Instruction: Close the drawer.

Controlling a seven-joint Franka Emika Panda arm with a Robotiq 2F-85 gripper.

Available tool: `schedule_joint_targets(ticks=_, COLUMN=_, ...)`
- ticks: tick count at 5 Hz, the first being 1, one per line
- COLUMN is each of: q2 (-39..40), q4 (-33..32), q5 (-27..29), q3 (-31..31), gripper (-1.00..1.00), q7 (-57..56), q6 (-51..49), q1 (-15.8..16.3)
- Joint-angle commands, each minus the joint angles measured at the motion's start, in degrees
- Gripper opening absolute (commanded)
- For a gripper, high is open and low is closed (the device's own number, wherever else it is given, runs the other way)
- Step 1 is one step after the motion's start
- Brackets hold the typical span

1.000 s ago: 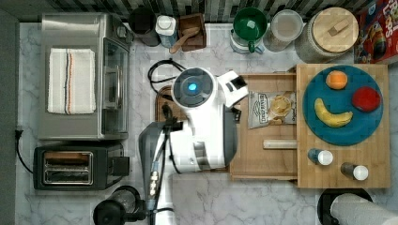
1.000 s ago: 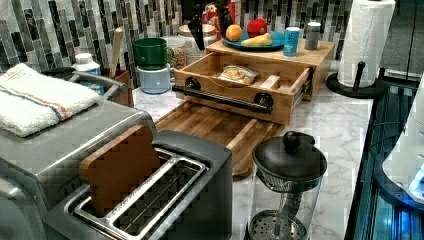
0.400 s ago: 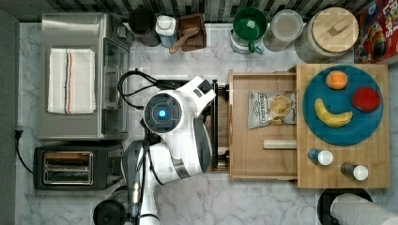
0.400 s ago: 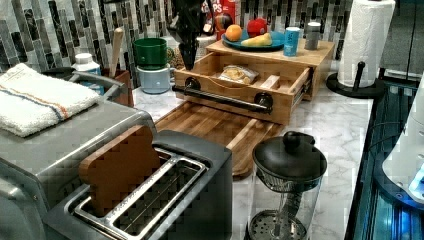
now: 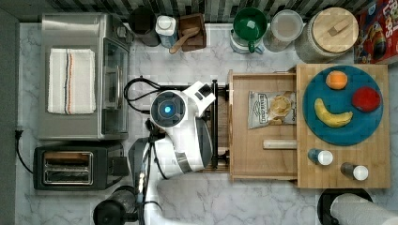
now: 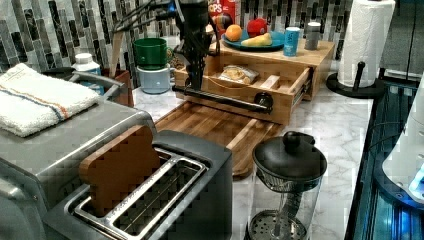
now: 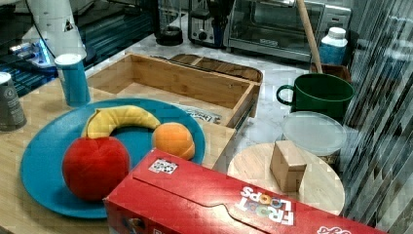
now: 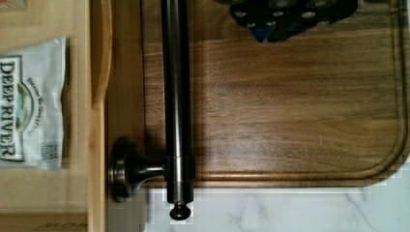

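Observation:
The light-wood drawer (image 5: 263, 154) (image 6: 280, 92) (image 7: 146, 80) stands pulled out from under the wooden shelf (image 5: 375, 168). It holds a chip bag (image 5: 271, 109) (image 8: 26, 101) and a small wood block (image 5: 279, 144). Its black bar handle (image 5: 214, 126) (image 6: 225, 97) (image 8: 176, 96) faces the arm. My gripper (image 6: 195, 80) hangs over the cutting board (image 5: 224, 117) (image 8: 290, 106), just outside the handle, near the handle's end at the left view's left. A dark part of the gripper (image 8: 290, 14) shows in the wrist view, on the cutting-board side of the bar.
A blue plate (image 5: 371, 133) of fruit and two shakers sit on the shelf. Toaster oven (image 5: 80, 77) and toaster (image 5: 70, 166) stand at the top view's left. A French press (image 6: 285, 185), a paper towel roll (image 6: 367, 40), a green mug (image 5: 249, 26) and jars ring the counter.
The arm has swung from over the drawer toward the top view's left, past the handle, and come down to the handle's level. The drawer has not moved.

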Motion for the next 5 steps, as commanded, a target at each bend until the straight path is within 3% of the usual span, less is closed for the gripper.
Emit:
schedule_joint_targets(ticks=1, q2=3.19, q4=-4.93, q5=-2.42, q3=-1.63, gripper=-1.0, q7=-6.76, q6=10.62, q1=-2.64)
schedule_joint_targets(ticks=3, q2=3.77, q4=-4.37, q5=-2.87, q3=-0.22, gripper=-1.0, q7=-14.99, q6=10.54, q1=-8.31)
schedule_joint_targets(ticks=4, q2=3.68, q4=-4.47, q5=-2.12, q3=-1.71, gripper=-1.0, q7=-17.59, q6=11.39, q1=-8.3)
schedule_joint_targets(ticks=5, q2=4.07, q4=-3.75, q5=-1.65, q3=-2.65, gripper=-1.0, q7=-20.95, q6=12.02, q1=-10.34)
